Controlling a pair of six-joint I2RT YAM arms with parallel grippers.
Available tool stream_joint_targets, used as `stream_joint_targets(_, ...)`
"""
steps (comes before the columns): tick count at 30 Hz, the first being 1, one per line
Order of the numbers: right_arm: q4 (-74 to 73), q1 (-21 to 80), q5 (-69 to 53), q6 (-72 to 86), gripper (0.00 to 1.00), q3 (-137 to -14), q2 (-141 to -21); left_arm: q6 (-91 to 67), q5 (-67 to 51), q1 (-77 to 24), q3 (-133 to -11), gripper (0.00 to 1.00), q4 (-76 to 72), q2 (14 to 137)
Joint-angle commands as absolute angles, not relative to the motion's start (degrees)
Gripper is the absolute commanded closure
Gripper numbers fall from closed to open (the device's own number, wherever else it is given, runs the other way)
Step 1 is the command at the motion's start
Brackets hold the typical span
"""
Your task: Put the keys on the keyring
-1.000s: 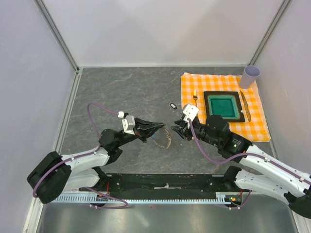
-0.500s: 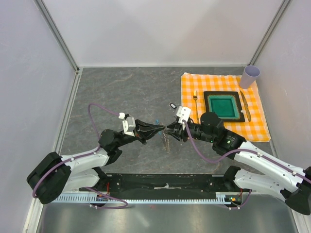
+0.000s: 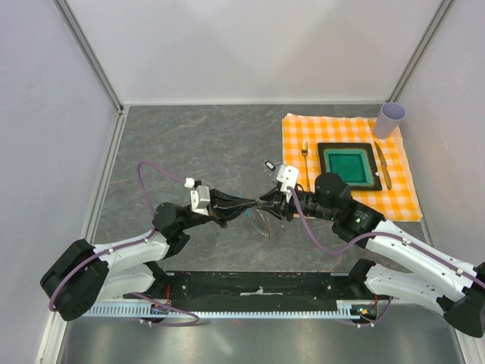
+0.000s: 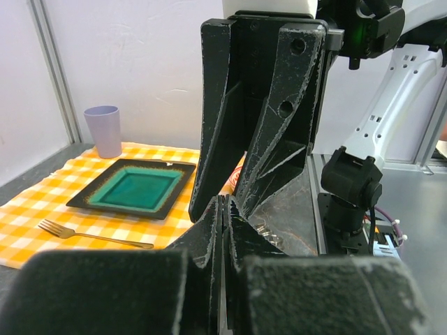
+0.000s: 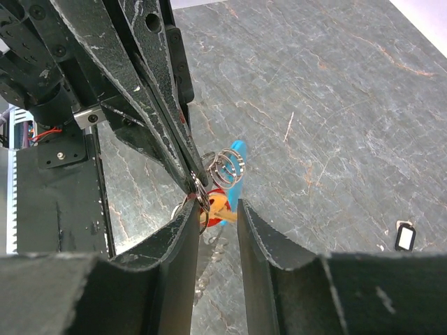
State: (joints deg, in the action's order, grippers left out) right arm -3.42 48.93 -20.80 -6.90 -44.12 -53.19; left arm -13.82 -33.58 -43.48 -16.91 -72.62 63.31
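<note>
Jaws on your left gripper [image 5: 193, 181] are clamping tight on the keyring [image 5: 229, 165], its blue piece [image 5: 237, 151] hanging just past the tips. Your right gripper [image 5: 217, 204] is meeting it tip to tip, jaws standing parted around the red-headed key [image 5: 216, 201]. Whether they are pinching it, you cannot tell.

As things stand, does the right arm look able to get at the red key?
Likely yes. The right gripper is open with the red key right at its fingertips; the shut left gripper crowds that spot but leaves the key exposed.
</note>
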Motion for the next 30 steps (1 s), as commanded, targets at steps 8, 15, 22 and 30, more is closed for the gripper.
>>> stream_joint_targets(8,-0.5,48.3,-26.0,-7.3,0.64,-48.1,-54.0,-12.0,-34.1,-43.6,-18.0,0.98,-81.8,62.9)
stream_joint_targets(15,-0.5,47.6,-27.2,-7.8,0.79,-48.4,-55.5,-12.1,-35.0,-43.6,-18.3,0.98,-81.9,63.5)
stream_joint_targets(22,-0.5,47.5,-28.7,-8.5,1.00,-49.2,-57.6,-11.6,-33.0,-43.5,-16.6,0.97,-80.5,63.5)
stream_joint_targets(30,-0.5,47.0,-25.8,-8.1,1.00,-48.9,-61.6,-8.2,-19.9,-43.3,-13.6,0.58,-71.2,59.9)
